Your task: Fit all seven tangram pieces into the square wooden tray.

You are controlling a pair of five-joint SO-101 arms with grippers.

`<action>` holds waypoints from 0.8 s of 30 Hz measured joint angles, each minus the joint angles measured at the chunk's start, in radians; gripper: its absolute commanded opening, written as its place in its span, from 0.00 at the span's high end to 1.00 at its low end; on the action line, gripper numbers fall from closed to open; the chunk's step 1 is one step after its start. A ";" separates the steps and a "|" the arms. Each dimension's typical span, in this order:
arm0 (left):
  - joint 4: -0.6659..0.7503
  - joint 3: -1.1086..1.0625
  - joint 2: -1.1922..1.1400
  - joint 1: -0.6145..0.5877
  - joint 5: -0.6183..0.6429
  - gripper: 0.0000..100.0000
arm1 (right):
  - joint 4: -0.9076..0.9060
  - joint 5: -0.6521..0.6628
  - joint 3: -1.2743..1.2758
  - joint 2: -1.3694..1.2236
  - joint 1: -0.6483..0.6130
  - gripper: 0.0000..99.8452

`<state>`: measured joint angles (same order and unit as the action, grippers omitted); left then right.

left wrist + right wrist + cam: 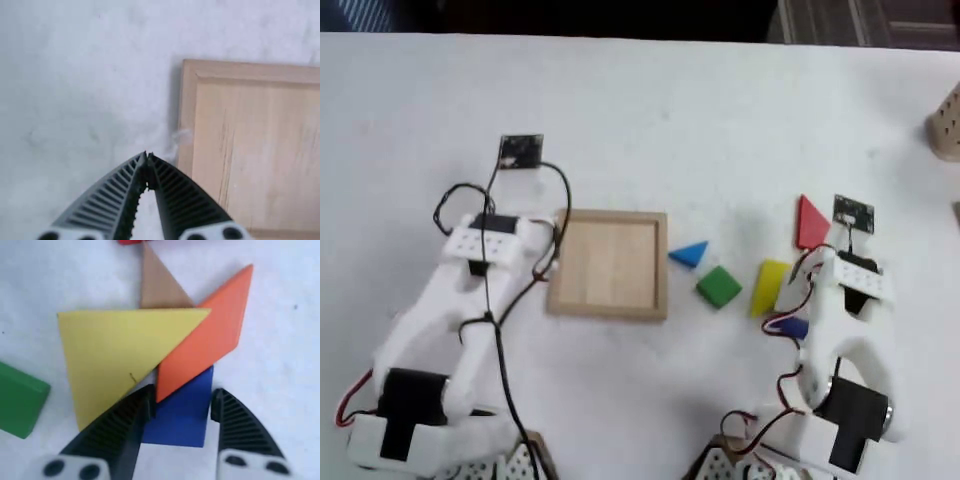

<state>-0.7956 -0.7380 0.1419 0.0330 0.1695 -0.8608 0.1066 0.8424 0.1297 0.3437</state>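
Observation:
The square wooden tray (608, 263) lies mid-table with nothing in it. My left gripper (146, 161) is shut just off the tray's rim (187, 125), over bare table. To the tray's right lie a small blue triangle (689, 253), a green square (719, 286), a yellow triangle (770, 287) and a red triangle (810, 222). My right gripper (182, 395) is open, with one finger on each side of a blue piece (180, 422). Against that piece lies an orange parallelogram (210, 340), partly under the yellow triangle (115, 350). A tan triangle (157, 285) lies beyond them.
Two small black circuit boards (521, 152) (853, 213) with cables are mounted on the arms. A wooden pegged block (947, 125) stands at the right edge. The left arm (485, 243) sits left of the tray, the right arm (855, 280) beside the pile.

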 measured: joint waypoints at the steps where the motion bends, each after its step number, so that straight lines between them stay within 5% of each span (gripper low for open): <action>1: 0.000 0.000 0.000 0.000 0.000 0.98 | 0.009 0.037 0.000 0.000 0.000 0.81; 13: 0.000 0.000 0.000 0.000 0.000 0.98 | 0.008 0.700 -0.057 -0.034 -0.203 0.81; 18: 0.000 0.000 0.000 0.000 0.000 0.98 | -0.018 0.651 -0.064 0.087 -0.209 0.81; 24: 0.000 0.000 0.000 0.000 0.000 0.98 | -0.175 0.362 -0.048 0.304 -0.117 0.81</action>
<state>-0.7956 -0.7380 0.1419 0.0330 0.1695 -1.0357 0.4687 0.7948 0.4335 0.2271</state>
